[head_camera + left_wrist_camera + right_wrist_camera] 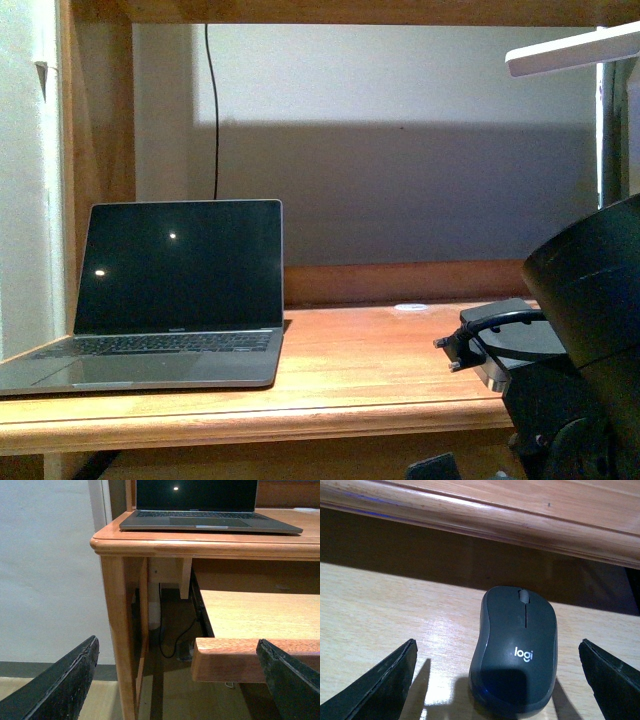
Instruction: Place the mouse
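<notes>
The mouse [516,650], dark grey with a white logo and a grey wheel, lies on a pale wooden shelf [380,610] just below the desk's rounded front edge [470,515]. My right gripper [497,647] is open, with one finger [385,680] on each side of the mouse and a gap to it on both sides. My left gripper [177,647] is open and empty, low in front of the desk's left corner. The mouse does not show in the front view or the left wrist view.
An open laptop [170,300] with a dark screen stands at the desk's [380,360] left. My right arm [580,340] fills the lower right. A pull-out shelf [250,615] juts out under the desktop beside the desk leg [120,630]. A white lamp head [570,50] hangs at top right.
</notes>
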